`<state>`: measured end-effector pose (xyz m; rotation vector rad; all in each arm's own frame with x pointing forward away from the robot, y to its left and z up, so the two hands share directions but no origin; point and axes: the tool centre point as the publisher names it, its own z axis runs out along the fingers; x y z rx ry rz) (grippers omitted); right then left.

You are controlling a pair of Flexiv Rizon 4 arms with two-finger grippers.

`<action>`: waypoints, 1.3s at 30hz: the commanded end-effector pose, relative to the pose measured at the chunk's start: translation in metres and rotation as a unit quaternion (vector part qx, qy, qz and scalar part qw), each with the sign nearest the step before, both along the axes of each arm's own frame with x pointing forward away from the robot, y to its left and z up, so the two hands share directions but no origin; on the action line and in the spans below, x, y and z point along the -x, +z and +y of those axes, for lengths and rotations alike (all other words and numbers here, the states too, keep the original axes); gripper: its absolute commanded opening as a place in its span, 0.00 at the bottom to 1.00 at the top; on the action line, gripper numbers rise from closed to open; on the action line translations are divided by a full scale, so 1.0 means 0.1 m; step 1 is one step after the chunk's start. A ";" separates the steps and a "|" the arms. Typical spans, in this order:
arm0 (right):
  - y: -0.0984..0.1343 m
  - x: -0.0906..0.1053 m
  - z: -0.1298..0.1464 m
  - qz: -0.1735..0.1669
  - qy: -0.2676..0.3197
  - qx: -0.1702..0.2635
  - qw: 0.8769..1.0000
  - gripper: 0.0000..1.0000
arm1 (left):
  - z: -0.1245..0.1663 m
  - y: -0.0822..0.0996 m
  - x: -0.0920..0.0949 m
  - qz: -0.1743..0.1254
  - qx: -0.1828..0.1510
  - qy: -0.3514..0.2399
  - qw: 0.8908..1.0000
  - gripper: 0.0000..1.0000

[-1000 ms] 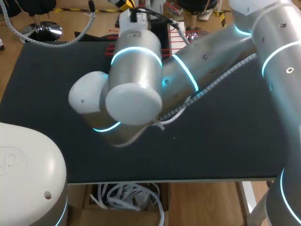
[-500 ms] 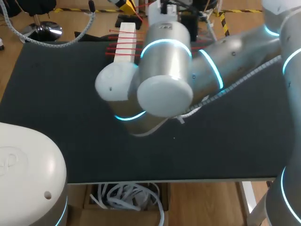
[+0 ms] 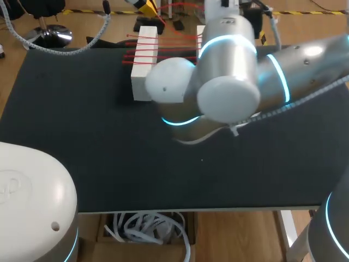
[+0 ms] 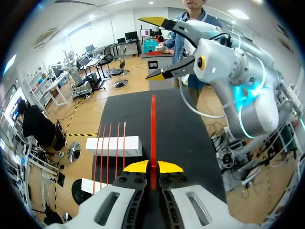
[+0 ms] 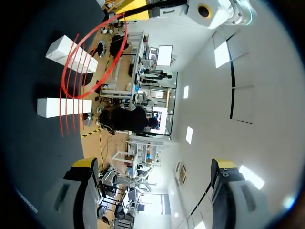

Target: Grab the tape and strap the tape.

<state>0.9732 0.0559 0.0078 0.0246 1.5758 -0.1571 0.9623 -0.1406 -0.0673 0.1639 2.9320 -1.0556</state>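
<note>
A red tape [image 4: 153, 129] is gripped between the closed yellow tips of the left end effector [image 4: 152, 167], near the far edge of the desk [image 3: 82, 136]. The right end effector [image 5: 153, 163] is held wide open with nothing between its fingers. Thin red strips [image 4: 109, 136] are laid across two white blocks [image 4: 133, 145] at that edge.

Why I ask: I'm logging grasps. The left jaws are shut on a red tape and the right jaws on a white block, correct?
Not quite. The right jaws are wide open and hold nothing, as the right wrist view shows; the white blocks lie apart from them. The left jaws are shut on a red tape.
</note>
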 end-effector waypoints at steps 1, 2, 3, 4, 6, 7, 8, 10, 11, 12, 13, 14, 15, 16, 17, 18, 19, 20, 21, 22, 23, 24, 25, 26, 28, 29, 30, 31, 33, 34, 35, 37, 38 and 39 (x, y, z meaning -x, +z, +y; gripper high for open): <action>0.07 -0.04 -0.12 0.010 0.028 -0.002 1.000 1.00 | 0.00 0.01 0.00 0.001 -0.002 0.000 1.000 0.00; 0.06 -0.05 -0.12 0.009 0.022 0.003 1.000 1.00 | 0.00 0.01 0.00 0.001 -0.002 0.000 1.000 0.00; 0.06 -0.05 -0.12 0.009 0.022 0.003 1.000 1.00 | 0.00 0.01 0.00 0.001 -0.002 0.000 1.000 0.00; 0.06 -0.05 -0.12 0.009 0.022 0.003 1.000 1.00 | 0.00 0.01 0.00 0.001 -0.002 0.000 1.000 0.00; 0.06 -0.05 -0.12 0.009 0.022 0.003 1.000 1.00 | 0.00 0.01 0.00 0.001 -0.002 0.000 1.000 0.00; 0.06 -0.05 -0.12 0.009 0.022 0.003 1.000 1.00 | 0.00 0.01 0.00 0.001 -0.002 0.000 1.000 0.00; 0.06 -0.05 -0.12 0.009 0.022 0.003 1.000 1.00 | 0.00 0.01 0.00 0.001 -0.002 0.000 1.000 0.00; 0.06 -0.05 -0.12 0.009 0.022 0.003 1.000 1.00 | 0.08 -0.05 0.05 0.008 -0.013 0.008 1.000 0.00; 0.06 -0.05 -0.12 0.009 0.022 0.003 1.000 1.00 | 0.12 -0.09 0.07 0.011 -0.015 0.014 1.000 0.00; 0.06 -0.05 -0.12 0.009 0.022 0.003 1.000 1.00 | 0.17 -0.12 0.10 0.014 -0.015 0.023 1.000 0.00; 0.06 -0.05 -0.12 0.009 0.022 0.003 1.000 1.00 | 0.23 -0.16 0.13 0.018 -0.022 0.030 0.999 0.00; 0.06 -0.05 -0.12 0.009 0.022 0.003 1.000 1.00 | 0.28 -0.20 0.16 0.022 -0.030 0.037 0.999 0.00; 0.06 -0.05 -0.12 0.009 0.022 0.003 1.000 1.00 | 0.36 -0.25 0.19 0.025 -0.033 0.048 0.998 0.00; 0.06 -0.05 -0.12 0.009 0.022 0.003 1.000 1.00 | 0.44 -0.30 0.23 0.029 -0.034 0.062 0.997 0.00; 0.06 -0.05 -0.12 0.009 0.022 0.003 1.000 1.00 | 0.52 -0.36 0.26 0.034 -0.036 0.072 0.996 0.00; 0.06 -0.05 -0.12 0.009 0.022 0.003 1.000 1.00 | 0.61 -0.42 0.29 0.039 -0.041 0.080 0.995 0.00; 0.06 -0.05 -0.12 0.009 0.022 0.003 1.000 1.00 | 0.69 -0.47 0.33 0.043 -0.049 0.090 0.994 0.00; 0.06 -0.05 -0.12 0.009 0.022 0.003 1.000 1.00 | 0.78 -0.53 0.35 0.048 -0.055 0.099 0.992 0.00; 0.06 -0.05 -0.12 0.009 0.022 0.003 1.000 1.00 | 0.86 -0.59 0.38 0.052 -0.064 0.102 0.991 0.00; 0.06 -0.05 -0.12 0.009 0.022 0.003 1.000 1.00 | 0.94 -0.65 0.40 0.059 -0.076 0.104 0.990 0.00; 0.06 -0.05 -0.12 0.009 0.022 0.003 1.000 1.00 | 1.02 -0.71 0.41 0.063 -0.079 0.112 0.988 0.00; 0.06 -0.05 -0.12 0.009 0.022 0.003 1.000 1.00 | 1.12 -0.80 0.43 0.069 -0.086 0.118 0.987 0.00; 0.06 -0.05 -0.12 0.009 0.022 0.003 1.000 1.00 | 1.20 -0.87 0.44 0.075 -0.095 0.119 0.985 0.00; 0.06 -0.05 -0.12 0.009 0.022 0.003 1.000 1.00 | 1.28 -0.93 0.45 0.080 -0.098 0.124 0.984 0.00; 0.06 -0.05 -0.12 0.009 0.022 0.003 1.000 1.00 | 1.45 -1.06 0.48 0.091 -0.113 0.133 0.980 0.00; 0.06 -0.05 -0.12 0.009 0.022 0.003 1.000 1.00 | 1.54 -1.13 0.48 0.096 -0.119 0.137 0.979 0.00; 0.06 -0.05 -0.12 0.009 0.022 0.003 1.000 1.00 | 1.63 -1.19 0.49 0.102 -0.125 0.144 0.976 0.00; 0.06 -0.05 -0.12 0.009 0.022 0.003 1.000 1.00 | 1.72 -1.25 0.50 0.107 -0.133 0.147 0.974 0.00; 0.06 -0.05 -0.12 0.009 0.022 0.003 1.000 1.00 | 1.89 -1.36 0.50 0.120 -0.151 0.149 0.970 0.00; 0.06 -0.05 -0.12 0.009 0.022 0.003 1.000 1.00 | 2.00 -1.43 0.50 0.128 -0.161 0.149 0.967 0.00; 0.06 -0.05 -0.12 0.009 0.022 0.003 1.000 1.00 | 2.08 -1.49 0.51 0.134 -0.167 0.149 0.965 0.00; 0.06 -0.05 -0.12 0.009 0.022 0.003 1.000 1.00 | 2.26 -1.59 0.51 0.147 -0.183 0.148 0.961 0.00; 0.06 -0.05 -0.12 0.009 0.022 0.003 1.000 1.00 | 2.33 -1.63 0.52 0.151 -0.188 0.149 0.959 0.00; 0.06 -0.05 -0.12 0.009 0.022 0.003 1.000 1.00 | 2.42 -1.68 0.53 0.157 -0.192 0.150 0.957 0.00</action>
